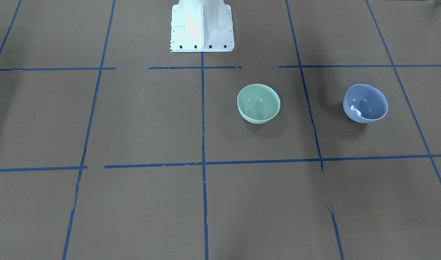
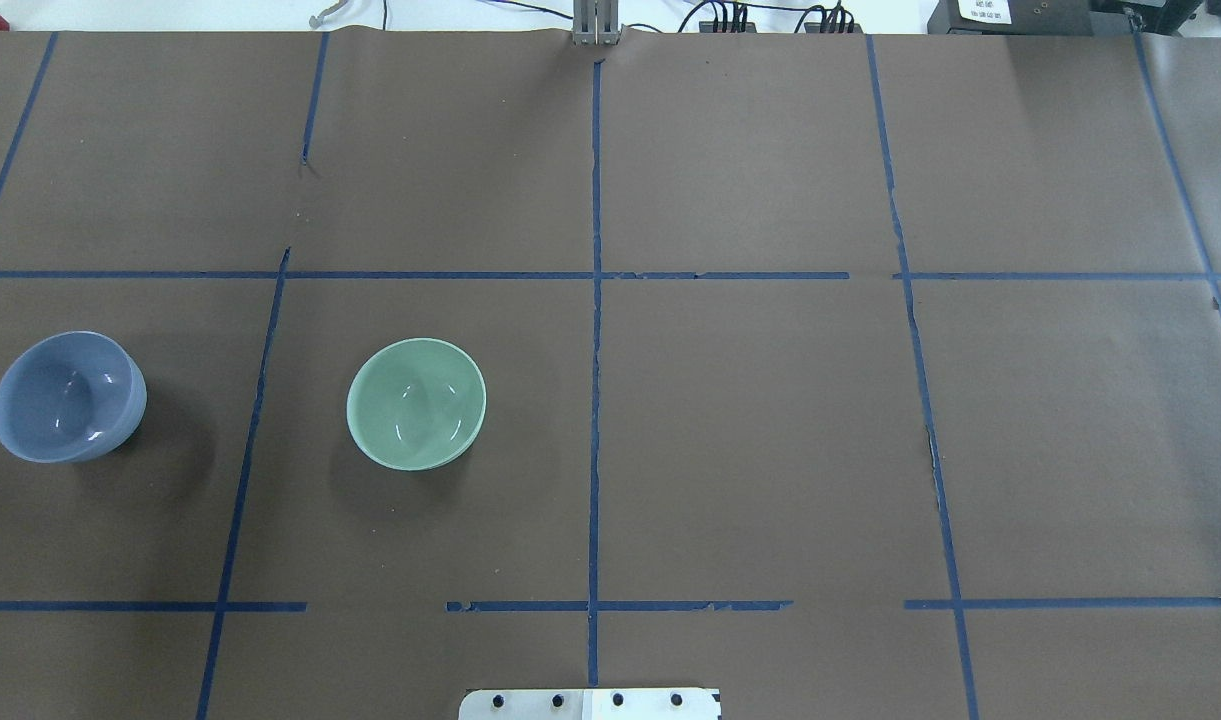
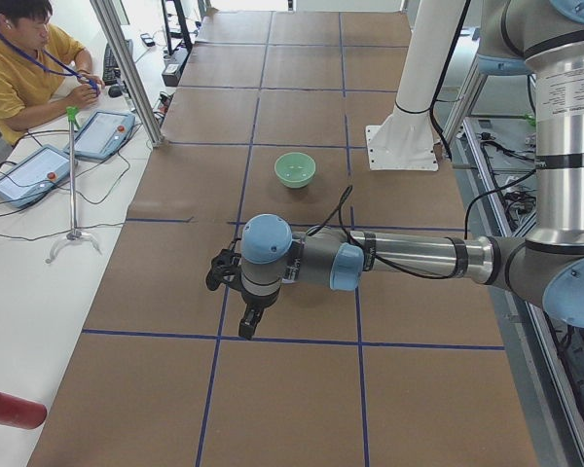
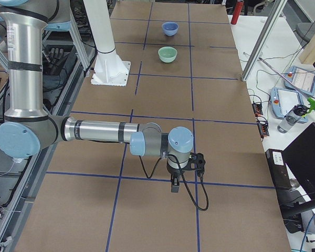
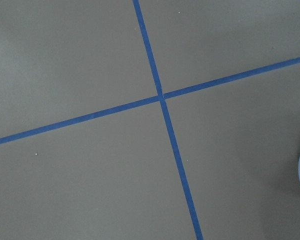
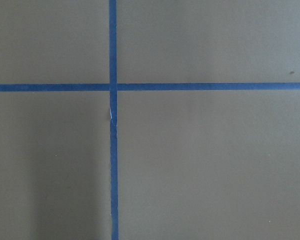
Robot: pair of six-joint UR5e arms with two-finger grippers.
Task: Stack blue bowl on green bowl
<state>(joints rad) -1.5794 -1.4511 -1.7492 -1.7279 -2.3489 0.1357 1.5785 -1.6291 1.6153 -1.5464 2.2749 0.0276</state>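
Left arm, right arm: silver tubes, pale-blue joint caps, black cable at wrist. Left gripper, right gripper black. White pedestal, top centre, dark screws along plate edge

Both arms stretched out level, each wrist turned so the left gripper and the right gripper pointed straight down; whether either was open, I couldn't tell.
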